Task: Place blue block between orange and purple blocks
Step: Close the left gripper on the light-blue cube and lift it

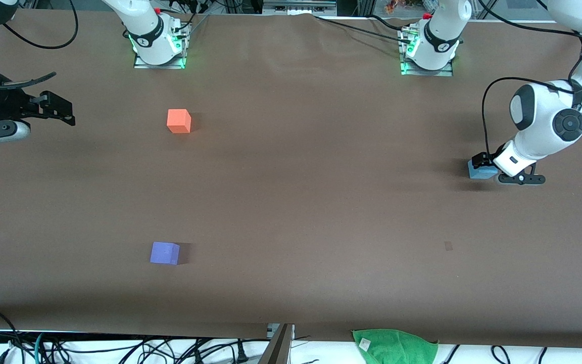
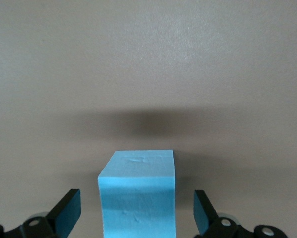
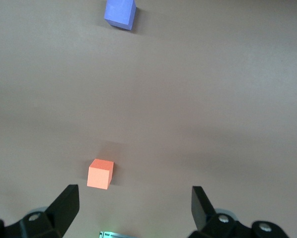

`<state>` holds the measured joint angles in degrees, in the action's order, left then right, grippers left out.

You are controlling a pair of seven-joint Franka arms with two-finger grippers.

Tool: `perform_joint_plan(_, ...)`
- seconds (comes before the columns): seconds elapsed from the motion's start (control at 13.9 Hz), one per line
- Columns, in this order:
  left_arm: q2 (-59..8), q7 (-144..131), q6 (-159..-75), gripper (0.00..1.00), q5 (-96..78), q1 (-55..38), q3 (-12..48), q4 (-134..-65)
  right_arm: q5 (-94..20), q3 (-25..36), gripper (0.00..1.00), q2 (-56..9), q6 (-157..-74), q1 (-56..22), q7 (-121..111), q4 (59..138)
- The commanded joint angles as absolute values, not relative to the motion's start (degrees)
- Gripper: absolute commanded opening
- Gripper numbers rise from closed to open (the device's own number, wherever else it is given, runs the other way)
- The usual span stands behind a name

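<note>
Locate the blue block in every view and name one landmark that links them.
Front view: blue block sits at the left arm's end of the table, under the left gripper.
Left wrist view: blue block lies between the open fingers, untouched.
Right wrist view: not in it.
Shared landmark: the left gripper straddling the block.

My arms were glossy white with dark grey joint caps, black cables looped along them, green lights glowed at my bases, and my fingers were black.

Blue block (image 1: pixel 480 171), orange block (image 1: pixel 179 121), purple block (image 1: pixel 164 253), well apart.
</note>
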<state>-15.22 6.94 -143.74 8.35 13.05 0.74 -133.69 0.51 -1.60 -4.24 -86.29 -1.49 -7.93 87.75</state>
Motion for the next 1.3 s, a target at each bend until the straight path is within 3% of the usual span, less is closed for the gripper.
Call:
perform_joint_plan(0.0,-15.56,7.73,-146.59,1.00,9.67,13.80,1.05,-135.26,-0.44,-1.76,1.00,-4.75,-86.04,-1.14,-8.00,86.57)
perform_joint_plan(0.14,-16.17,7.73,-146.69,1.00,10.02,14.15,1.14,-135.61,-0.53,-1.76,1.00,-4.75,-86.04,-1.14,-8.00,86.57)
perform_joint_plan(0.22,-16.52,7.73,-147.04,0.91,10.02,14.15,1.14,-135.62,-0.53,-1.76,1.00,-4.75,-86.04,-1.14,-8.00,86.57)
perform_joint_plan(0.29,-17.13,7.73,-147.74,0.79,10.19,14.15,1.14,-135.62,-0.53,-1.76,1.00,-4.75,-86.04,-1.14,-7.91,86.57)
perform_joint_plan(0.43,-17.75,7.73,-148.44,0.41,10.72,14.24,1.14,-135.53,-0.53,-1.76,1.00,-4.75,-86.04,-1.14,-8.00,86.57)
perform_joint_plan(0.58,-17.06,7.73,-147.92,0.20,10.72,14.24,1.23,-135.35,-0.53,-1.76,1.00,-4.75,-86.04,-1.14,-7.91,86.57)
perform_joint_plan(0.79,-13.99,7.12,-142.68,0.14,10.72,13.62,3.24,-132.64,-0.70,-1.76,1.00,-4.75,-86.13,-1.14,-7.91,86.57)
perform_joint_plan(1.23,-13.53,4.50,-108.68,0.13,8.36,13.45,14.74,-110.08,-0.70,-1.67,1.00,-4.75,-86.13,-1.05,-7.91,86.57)
